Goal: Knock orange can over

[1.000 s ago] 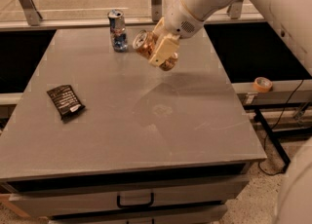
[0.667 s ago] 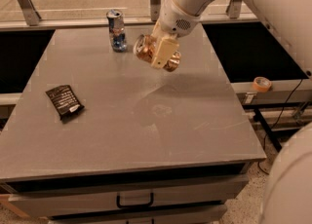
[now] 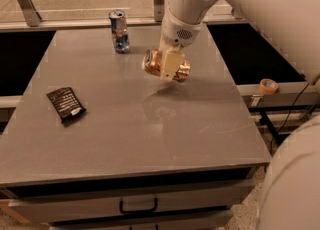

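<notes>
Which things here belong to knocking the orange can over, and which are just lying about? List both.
Job: orange can, tipped on its side; gripper, right against it.
Lying about: blue-and-silver can, upright at the back; dark packet, left; tape roll, off the table to the right.

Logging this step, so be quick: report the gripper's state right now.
Gripper: opening around the orange can, which lies sideways between its fingers over the far part of the table.

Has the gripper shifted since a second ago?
Yes. The gripper, opening around the orange can, now sits lower in view, farther from the blue can.
</notes>
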Tool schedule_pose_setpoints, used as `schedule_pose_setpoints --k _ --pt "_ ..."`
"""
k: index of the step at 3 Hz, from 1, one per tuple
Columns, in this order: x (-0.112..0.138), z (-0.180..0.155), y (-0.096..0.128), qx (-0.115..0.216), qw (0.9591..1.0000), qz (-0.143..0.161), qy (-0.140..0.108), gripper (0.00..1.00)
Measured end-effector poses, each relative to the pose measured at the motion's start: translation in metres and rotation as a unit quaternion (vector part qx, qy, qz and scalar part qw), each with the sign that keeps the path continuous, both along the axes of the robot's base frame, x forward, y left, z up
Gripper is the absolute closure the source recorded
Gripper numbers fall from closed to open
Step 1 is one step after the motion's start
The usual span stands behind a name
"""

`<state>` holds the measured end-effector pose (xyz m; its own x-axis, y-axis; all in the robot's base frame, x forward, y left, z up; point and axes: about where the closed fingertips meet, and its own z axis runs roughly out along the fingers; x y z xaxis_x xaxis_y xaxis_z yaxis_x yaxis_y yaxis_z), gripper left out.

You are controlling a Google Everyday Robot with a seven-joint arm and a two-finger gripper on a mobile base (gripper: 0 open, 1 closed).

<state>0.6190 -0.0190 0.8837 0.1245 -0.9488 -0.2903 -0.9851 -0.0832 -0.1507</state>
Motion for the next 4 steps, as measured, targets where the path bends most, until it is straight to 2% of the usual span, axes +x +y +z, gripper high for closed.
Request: schedule_pose_setpoints --k 2,3,4 --pt "-0.009 -0.019 -0.002 -0.011 0.9997 -0.01 0.021 0.12" --pt "-0.011 -0.023 0.0 0.003 0.9993 -0.018 0.032 0.0" --pt "-0.012 -0.026 -0.001 0.025 0.9981 -0.034 0.046 0.0"
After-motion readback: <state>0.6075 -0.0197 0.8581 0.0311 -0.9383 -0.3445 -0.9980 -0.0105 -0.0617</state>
